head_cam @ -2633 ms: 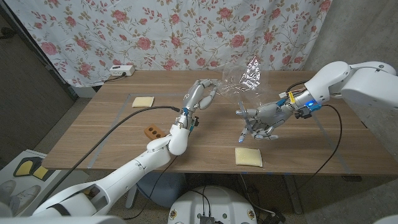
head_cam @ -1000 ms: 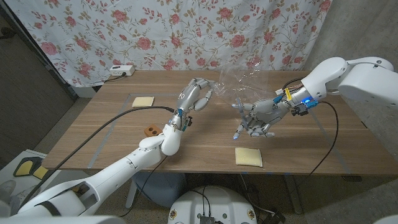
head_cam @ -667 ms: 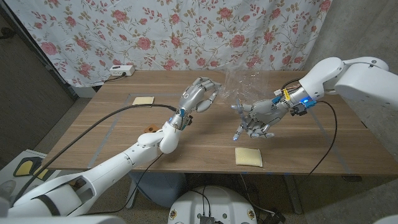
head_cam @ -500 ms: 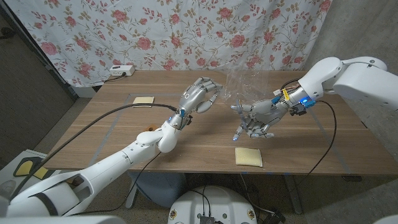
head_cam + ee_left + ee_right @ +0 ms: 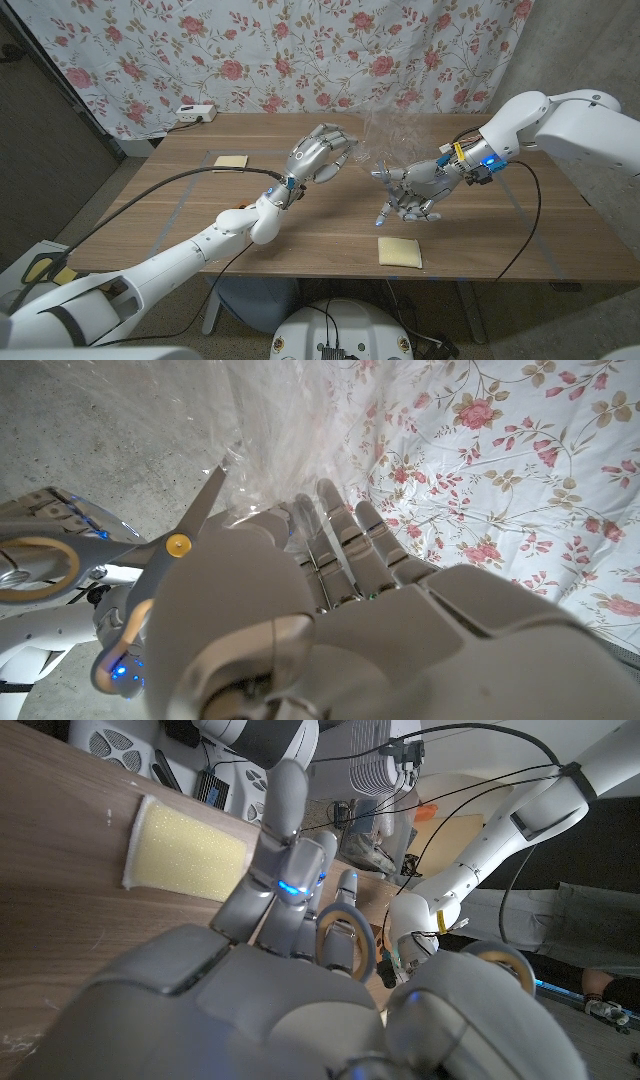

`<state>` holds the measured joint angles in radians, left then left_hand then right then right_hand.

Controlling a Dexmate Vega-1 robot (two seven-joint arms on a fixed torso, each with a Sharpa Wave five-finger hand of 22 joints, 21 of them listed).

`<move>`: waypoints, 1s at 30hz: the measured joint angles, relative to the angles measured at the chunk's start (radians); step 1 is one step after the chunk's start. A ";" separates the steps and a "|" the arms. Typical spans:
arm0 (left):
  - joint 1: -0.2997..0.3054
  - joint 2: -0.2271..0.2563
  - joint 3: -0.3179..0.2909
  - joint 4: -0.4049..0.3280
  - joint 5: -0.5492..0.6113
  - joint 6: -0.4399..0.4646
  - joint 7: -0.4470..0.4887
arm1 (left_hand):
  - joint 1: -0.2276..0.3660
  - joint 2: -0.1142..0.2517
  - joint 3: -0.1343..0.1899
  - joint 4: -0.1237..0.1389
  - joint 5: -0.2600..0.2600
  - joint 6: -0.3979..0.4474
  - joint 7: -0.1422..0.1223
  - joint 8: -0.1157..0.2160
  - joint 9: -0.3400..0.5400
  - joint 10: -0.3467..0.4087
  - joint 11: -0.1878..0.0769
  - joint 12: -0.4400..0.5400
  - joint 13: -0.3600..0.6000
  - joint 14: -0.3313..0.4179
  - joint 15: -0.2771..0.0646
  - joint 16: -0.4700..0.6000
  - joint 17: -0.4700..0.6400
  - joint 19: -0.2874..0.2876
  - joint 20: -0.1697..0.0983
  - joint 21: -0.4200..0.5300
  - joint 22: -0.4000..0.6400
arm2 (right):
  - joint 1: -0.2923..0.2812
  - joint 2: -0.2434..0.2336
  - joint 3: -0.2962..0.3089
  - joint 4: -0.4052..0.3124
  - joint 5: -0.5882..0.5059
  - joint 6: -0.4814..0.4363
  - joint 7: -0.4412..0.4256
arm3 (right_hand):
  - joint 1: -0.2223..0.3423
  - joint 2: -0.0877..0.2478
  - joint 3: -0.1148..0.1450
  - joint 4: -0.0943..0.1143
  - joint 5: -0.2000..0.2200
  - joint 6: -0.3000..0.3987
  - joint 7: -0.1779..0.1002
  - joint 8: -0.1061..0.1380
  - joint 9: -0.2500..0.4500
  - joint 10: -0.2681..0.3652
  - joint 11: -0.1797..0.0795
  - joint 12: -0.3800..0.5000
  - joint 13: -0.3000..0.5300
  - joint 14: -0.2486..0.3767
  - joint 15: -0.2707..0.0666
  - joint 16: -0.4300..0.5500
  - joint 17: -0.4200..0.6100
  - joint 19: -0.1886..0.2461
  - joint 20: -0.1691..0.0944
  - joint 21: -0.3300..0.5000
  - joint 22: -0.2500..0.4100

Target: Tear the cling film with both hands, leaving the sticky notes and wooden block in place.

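A clear sheet of cling film (image 5: 385, 135) hangs above the table's middle, between my two hands. My left hand (image 5: 320, 156) is raised and grips the film's left edge; the film (image 5: 270, 430) spreads beyond its fingers. My right hand (image 5: 410, 192) holds yellow-handled scissors (image 5: 190, 525), whose blades point at the film's edge. One yellow sticky-note pad (image 5: 230, 161) lies at the left, another (image 5: 400, 252) near the front edge below my right hand. The brown wooden block (image 5: 237, 208) is mostly hidden behind my left forearm.
A white power strip (image 5: 195, 113) sits at the table's back left, in front of the floral curtain. A black cable runs over the table (image 5: 500, 235) from my right wrist. The front sticky-note pad (image 5: 185, 850) lies well below my right hand.
The film still hangs in the air between the hands, as it did earlier. My left hand edged right and my right hand slightly up; both have barely moved in the last half second.
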<state>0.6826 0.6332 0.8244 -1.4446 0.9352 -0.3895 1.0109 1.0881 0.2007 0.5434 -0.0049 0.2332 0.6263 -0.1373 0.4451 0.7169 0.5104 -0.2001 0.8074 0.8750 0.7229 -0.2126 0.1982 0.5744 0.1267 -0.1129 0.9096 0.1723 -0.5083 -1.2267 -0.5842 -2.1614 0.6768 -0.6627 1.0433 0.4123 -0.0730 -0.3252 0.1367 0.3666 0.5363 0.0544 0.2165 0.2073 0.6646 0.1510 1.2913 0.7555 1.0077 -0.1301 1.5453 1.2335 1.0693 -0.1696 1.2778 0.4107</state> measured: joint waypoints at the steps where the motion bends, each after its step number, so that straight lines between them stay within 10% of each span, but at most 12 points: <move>1: 0.001 0.001 0.000 -0.001 0.000 0.003 0.003 | 0.000 0.000 0.003 0.003 0.000 -0.003 0.003 0.000 -0.003 0.000 0.000 0.000 0.000 0.000 0.000 0.000 0.000 0.000 0.000 0.000 0.000 | 0.000 0.000 0.000 0.001 0.000 0.000 -0.001 | 0.006 0.006 0.002 -0.002 0.000 0.002 0.002 0.006 0.000 0.000 0.000 0.000 -0.001 0.001 -0.001 0.000 0.000 0.002 -0.002 0.000 0.000; 21: 0.031 0.001 -0.012 -0.004 -0.027 0.038 0.030 | 0.000 0.000 0.000 0.008 0.004 -0.003 0.003 0.000 -0.005 -0.005 0.005 0.000 -0.005 -0.014 0.000 0.000 -0.005 0.000 0.000 -0.004 0.000 | -0.019 -0.009 0.022 0.005 0.033 0.005 -0.044 | 0.076 0.055 0.014 -0.014 -0.004 0.005 0.005 0.006 0.009 0.014 0.000 0.009 -0.010 0.020 -0.020 0.000 0.000 0.015 -0.008 0.007 0.005; 30: 0.035 -0.002 -0.012 0.001 -0.034 0.046 0.036 | 0.000 0.000 0.000 0.008 0.007 -0.003 0.003 0.007 -0.009 -0.008 0.003 0.007 -0.005 -0.014 0.000 0.000 -0.009 0.000 0.000 -0.004 0.000 | -0.035 -0.019 0.039 0.000 0.058 0.013 -0.080 | 0.273 0.188 0.109 -0.078 -0.046 0.005 0.005 0.025 0.018 0.014 0.000 0.016 -0.024 0.040 -0.040 0.000 -0.002 0.020 -0.013 0.024 0.017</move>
<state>0.7178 0.6313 0.8122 -1.4439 0.9016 -0.3436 1.0467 1.0881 0.2007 0.5432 0.0030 0.2407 0.6231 -0.1340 0.4517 0.7080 0.5028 -0.1971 0.8148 0.8703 0.7086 -0.2125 0.1982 0.5657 0.1268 -0.1127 0.9061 0.1724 -0.5436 -1.2458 -0.5455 -2.1616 0.7349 -0.6501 0.9633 0.6856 0.1147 -0.2160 0.0584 0.3207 0.5417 0.0597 0.2414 0.2250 0.6788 0.1511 1.3071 0.7315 1.0478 -0.1700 1.5453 1.2312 1.0895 -0.1825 1.3020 0.4272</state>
